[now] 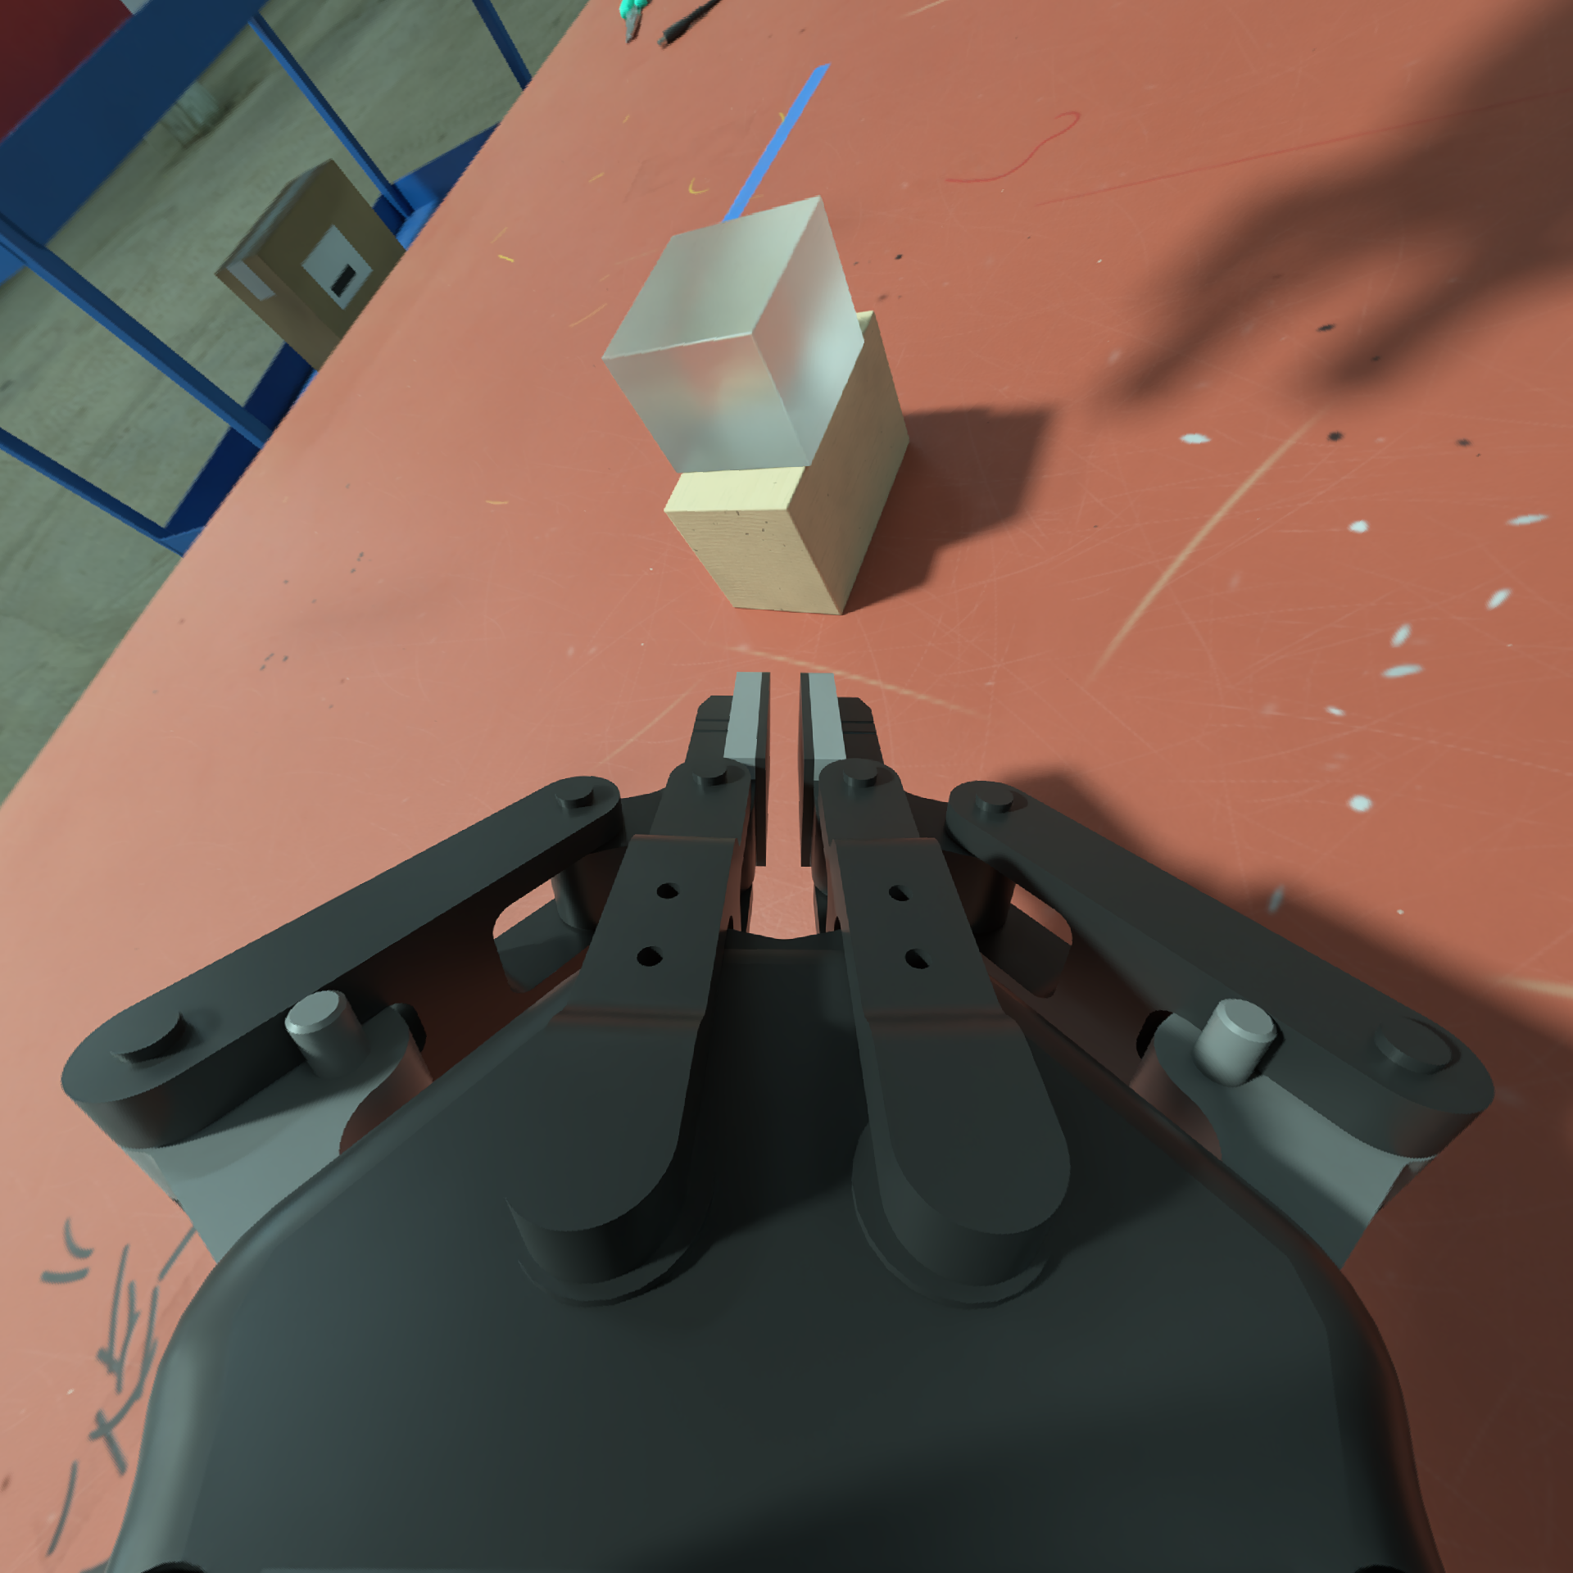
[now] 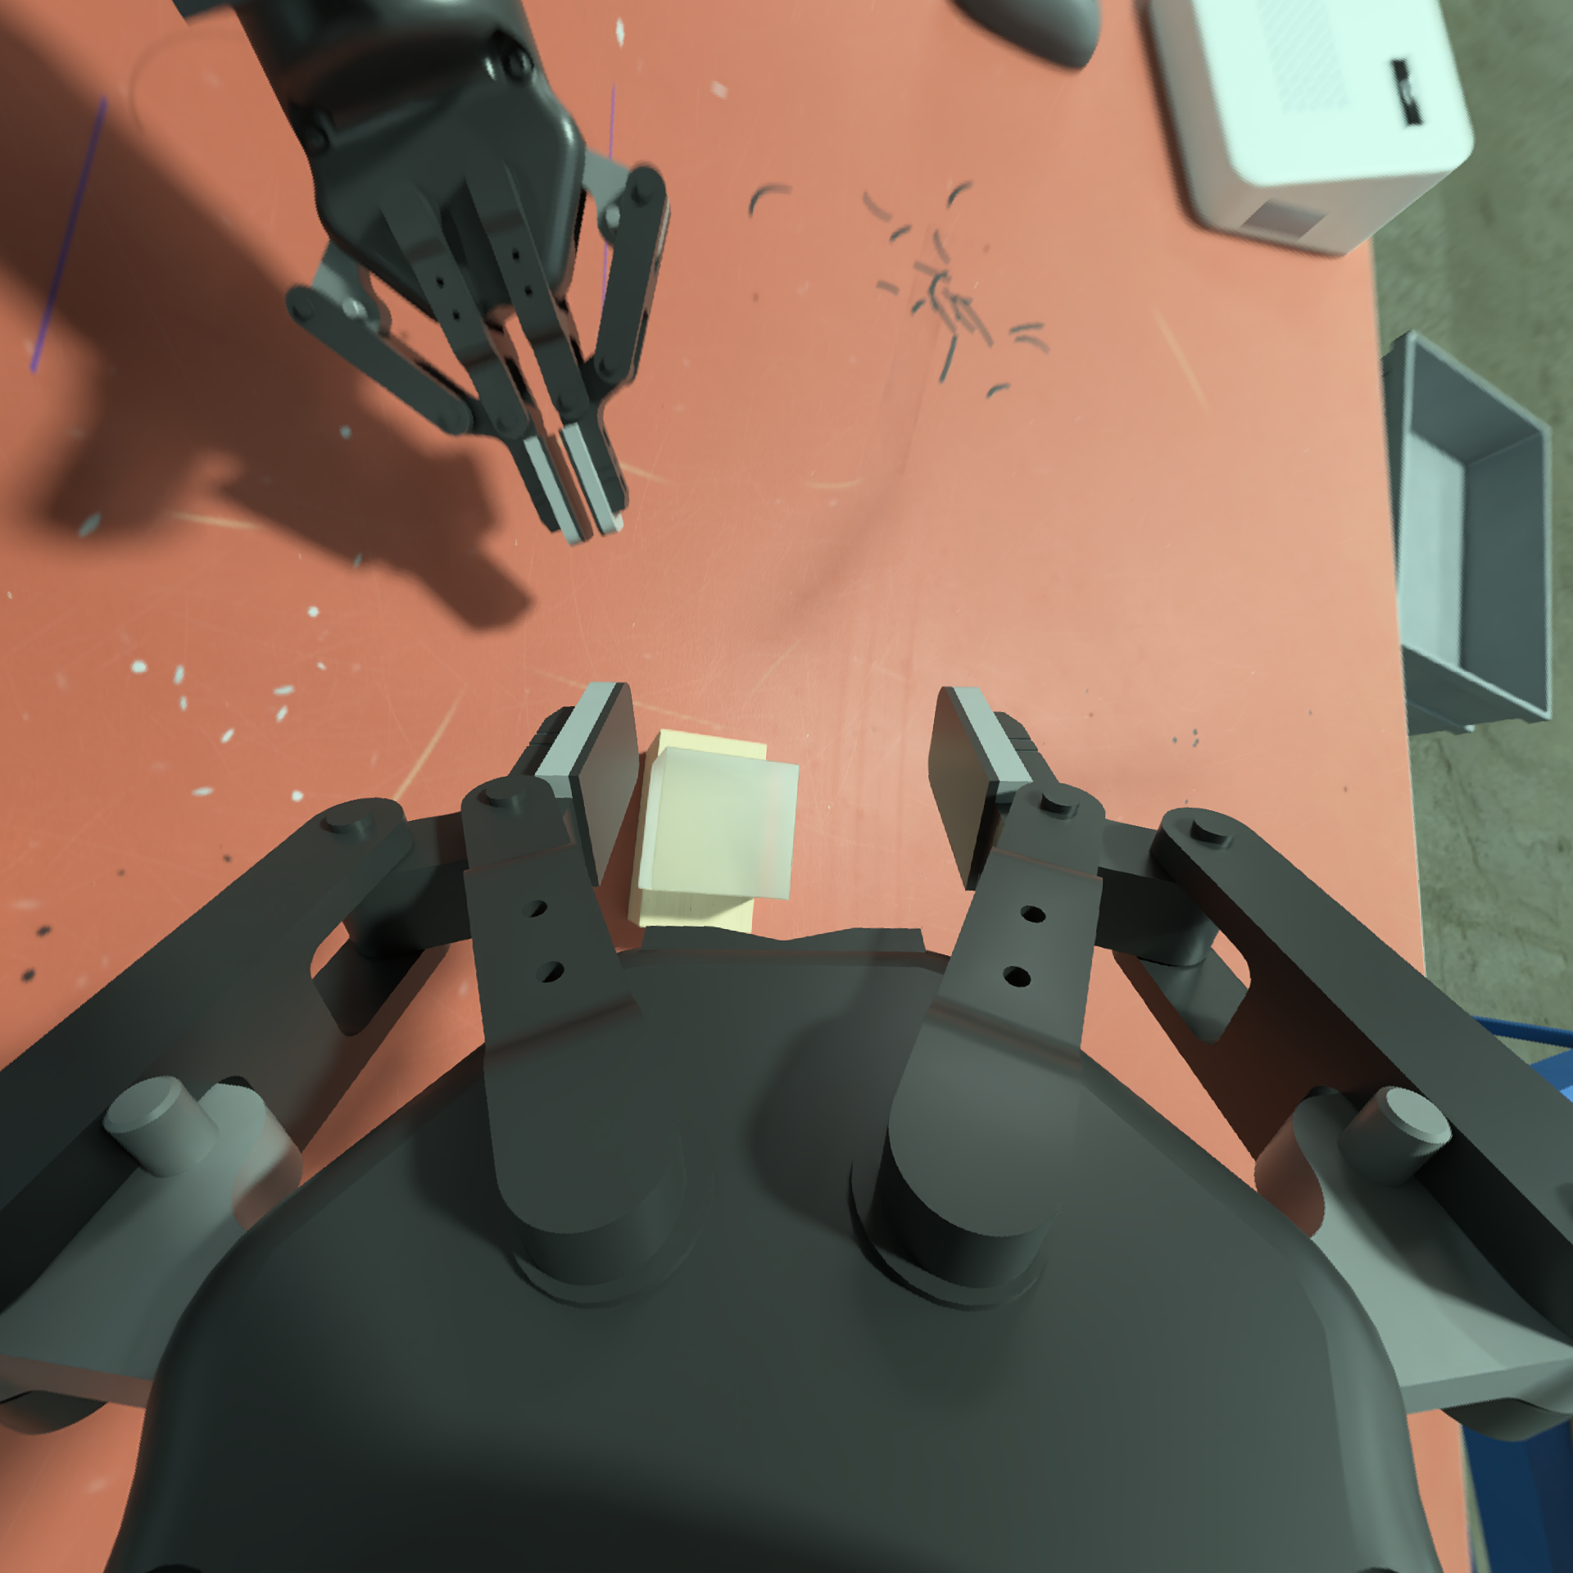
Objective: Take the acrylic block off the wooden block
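Note:
A frosted clear acrylic block [image 1: 732, 340] sits on top of a pale wooden block [image 1: 800, 528], turned slightly askew, on the red table. My left gripper [image 1: 784, 681] is shut and empty, a short way in front of the stack. In the right wrist view the acrylic block [image 2: 723, 821] and the wooden block [image 2: 694, 911] under it lie below my open right gripper [image 2: 783, 706], between its fingers and closer to the left finger [image 2: 596, 766]. The left gripper [image 2: 592, 528] shows farther off, shut.
A white box [image 2: 1311, 111] stands at the table's far right corner and a grey open bin [image 2: 1472, 528] stands below, past the right edge. A cardboard box [image 1: 315, 255] and a blue frame [image 1: 128, 340] stand on the floor past the left edge.

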Controlling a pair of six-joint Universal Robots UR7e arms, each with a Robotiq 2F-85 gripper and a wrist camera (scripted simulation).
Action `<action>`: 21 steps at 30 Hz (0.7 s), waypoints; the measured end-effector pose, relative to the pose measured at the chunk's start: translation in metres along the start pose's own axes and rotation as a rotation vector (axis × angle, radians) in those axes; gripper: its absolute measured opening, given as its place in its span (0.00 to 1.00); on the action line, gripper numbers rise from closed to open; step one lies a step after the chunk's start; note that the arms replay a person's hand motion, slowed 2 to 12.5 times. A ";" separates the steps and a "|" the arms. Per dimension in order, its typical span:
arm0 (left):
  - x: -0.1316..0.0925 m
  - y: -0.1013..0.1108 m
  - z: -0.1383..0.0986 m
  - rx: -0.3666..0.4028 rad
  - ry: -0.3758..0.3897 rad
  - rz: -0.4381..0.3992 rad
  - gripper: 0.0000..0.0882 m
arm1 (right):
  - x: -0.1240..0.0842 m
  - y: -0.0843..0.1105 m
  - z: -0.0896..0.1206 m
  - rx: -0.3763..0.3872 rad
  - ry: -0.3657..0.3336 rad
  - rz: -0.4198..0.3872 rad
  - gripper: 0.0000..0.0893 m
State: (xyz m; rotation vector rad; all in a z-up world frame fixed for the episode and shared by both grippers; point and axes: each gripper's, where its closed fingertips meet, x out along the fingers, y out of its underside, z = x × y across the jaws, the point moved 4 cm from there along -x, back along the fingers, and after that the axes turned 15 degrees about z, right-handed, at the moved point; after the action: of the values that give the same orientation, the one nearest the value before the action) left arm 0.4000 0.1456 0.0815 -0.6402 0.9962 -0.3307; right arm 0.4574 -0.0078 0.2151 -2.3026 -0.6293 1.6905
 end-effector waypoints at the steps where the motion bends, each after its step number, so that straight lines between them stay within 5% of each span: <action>1: 0.000 0.000 0.000 -0.006 0.011 0.001 0.07 | -0.002 0.001 0.001 0.013 0.012 -0.031 0.69; 11: 0.002 0.001 -0.003 -0.115 0.164 0.009 0.07 | -0.011 0.026 0.016 0.146 0.123 -0.278 0.70; 21: 0.003 -0.003 -0.008 -0.217 0.375 0.037 0.07 | 0.011 0.057 0.028 0.250 0.133 -0.441 0.72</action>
State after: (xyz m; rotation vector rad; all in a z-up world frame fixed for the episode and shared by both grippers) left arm 0.3955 0.1390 0.0782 -0.7716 1.4149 -0.3184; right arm 0.4454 -0.0551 0.1729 -1.9088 -0.7784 1.3179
